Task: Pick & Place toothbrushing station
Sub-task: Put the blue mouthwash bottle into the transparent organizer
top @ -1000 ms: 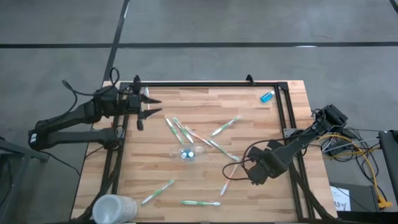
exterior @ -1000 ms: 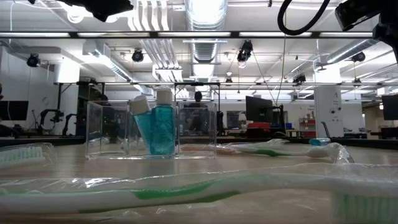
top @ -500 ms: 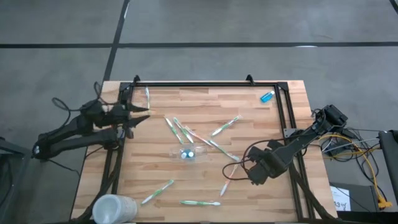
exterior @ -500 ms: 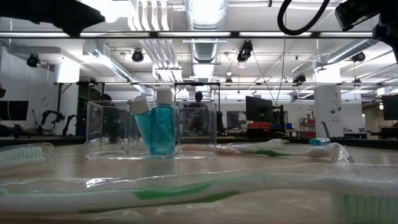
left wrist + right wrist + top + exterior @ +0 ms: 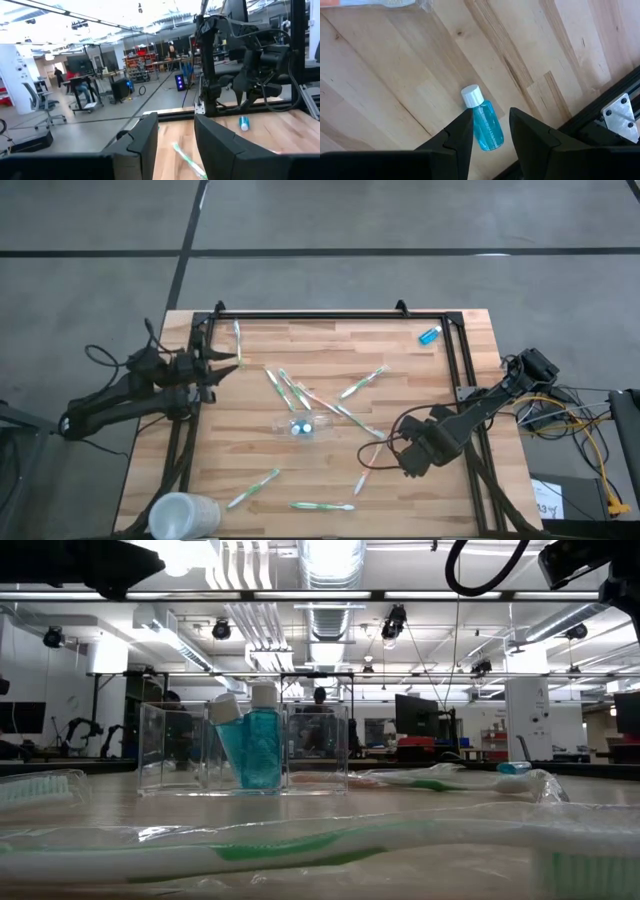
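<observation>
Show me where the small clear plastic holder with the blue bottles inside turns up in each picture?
High view: the clear plastic holder sits mid-table among scattered toothbrushes.
Low view: the holder stands left of centre, with the blue bottles inside.
Left wrist view: not in it.
Right wrist view: not in it.
Shared landmark: the light wooden table top shows in all four.

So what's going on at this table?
Two robot arms are working on a toothbrush set, and neither holds anything right now. The left gripper hovers open at the table's left edge, near a toothbrush. The right gripper, also open, is over the right side. The clear holder in the middle has two blue tubes; another tube and more brushes lie loose.
</observation>
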`<act>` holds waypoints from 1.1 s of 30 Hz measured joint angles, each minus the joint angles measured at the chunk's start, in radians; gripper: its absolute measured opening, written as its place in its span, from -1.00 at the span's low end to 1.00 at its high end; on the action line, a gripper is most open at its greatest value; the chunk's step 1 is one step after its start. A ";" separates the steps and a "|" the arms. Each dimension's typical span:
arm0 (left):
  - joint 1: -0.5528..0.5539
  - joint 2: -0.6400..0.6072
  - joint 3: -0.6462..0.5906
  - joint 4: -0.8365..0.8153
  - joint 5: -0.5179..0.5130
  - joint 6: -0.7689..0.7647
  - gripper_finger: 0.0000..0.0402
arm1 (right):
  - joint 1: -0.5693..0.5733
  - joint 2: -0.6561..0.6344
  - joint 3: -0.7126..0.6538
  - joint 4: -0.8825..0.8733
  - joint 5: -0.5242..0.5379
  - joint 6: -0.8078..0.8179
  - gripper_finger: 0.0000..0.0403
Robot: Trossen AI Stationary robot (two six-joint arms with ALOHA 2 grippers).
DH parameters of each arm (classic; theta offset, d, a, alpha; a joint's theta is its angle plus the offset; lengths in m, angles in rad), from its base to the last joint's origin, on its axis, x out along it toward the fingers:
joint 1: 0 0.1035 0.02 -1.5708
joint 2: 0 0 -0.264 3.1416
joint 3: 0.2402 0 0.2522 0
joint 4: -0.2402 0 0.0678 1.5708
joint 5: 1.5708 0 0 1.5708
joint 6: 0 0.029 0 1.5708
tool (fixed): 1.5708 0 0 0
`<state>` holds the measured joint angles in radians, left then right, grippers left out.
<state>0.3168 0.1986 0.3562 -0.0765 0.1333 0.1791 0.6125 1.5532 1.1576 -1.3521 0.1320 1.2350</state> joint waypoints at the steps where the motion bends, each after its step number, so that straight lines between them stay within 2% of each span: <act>1: 0.000 0.000 -0.001 0.000 0.000 0.000 -0.34 | 0.000 0.000 0.000 0.000 0.000 0.000 -0.39; 10: 0.000 0.001 -0.002 -0.014 0.000 0.001 -0.34 | 0.000 0.000 0.000 0.000 0.001 0.003 -0.35; 24: 0.000 0.001 -0.002 -0.014 0.000 0.001 -0.34 | 0.000 -0.001 0.000 -0.003 -0.003 0.034 -0.41; 33: 0.000 0.001 -0.002 -0.014 0.000 0.001 -0.34 | 0.035 -0.014 0.000 -0.006 -0.146 0.158 -0.36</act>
<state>0.3168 0.1993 0.3542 -0.0906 0.1333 0.1799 0.6474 1.5387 1.1572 -1.3579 -0.0136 1.3934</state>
